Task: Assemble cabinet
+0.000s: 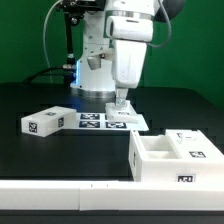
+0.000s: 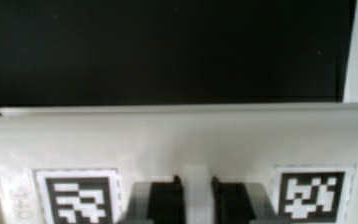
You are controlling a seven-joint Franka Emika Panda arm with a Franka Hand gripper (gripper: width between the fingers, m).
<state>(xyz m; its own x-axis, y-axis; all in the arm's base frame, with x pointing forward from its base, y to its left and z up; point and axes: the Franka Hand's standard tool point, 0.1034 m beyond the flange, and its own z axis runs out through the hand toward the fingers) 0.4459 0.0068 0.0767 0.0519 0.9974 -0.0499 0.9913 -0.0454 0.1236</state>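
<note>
On black tabletop (image 1: 40, 100), exterior view: white plastic box-like cabinet body w/ open compartments (image 1: 175, 155) sits at the view's lower right, apart from arm. Two-finger gripper (image 1: 121, 104) hangs low over flat white marker board w/ printed tags (image 1: 105, 121), fingers nearly pressed together; a white tagged part is pinched between them. White tagged block-shaped cabinet part (image 1: 45, 122) lies at the view's left. Wrist view: dark fingers (image 2: 158, 200) over a white tagged surface (image 2: 176, 135).

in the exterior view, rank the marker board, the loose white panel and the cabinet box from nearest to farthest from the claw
1. The marker board, directly beneath the claw.
2. The loose white panel, toward the exterior view's left.
3. The cabinet box, toward the exterior view's right and nearer the camera.
Two and three are fairly close; the panel looks slightly nearer.
</note>
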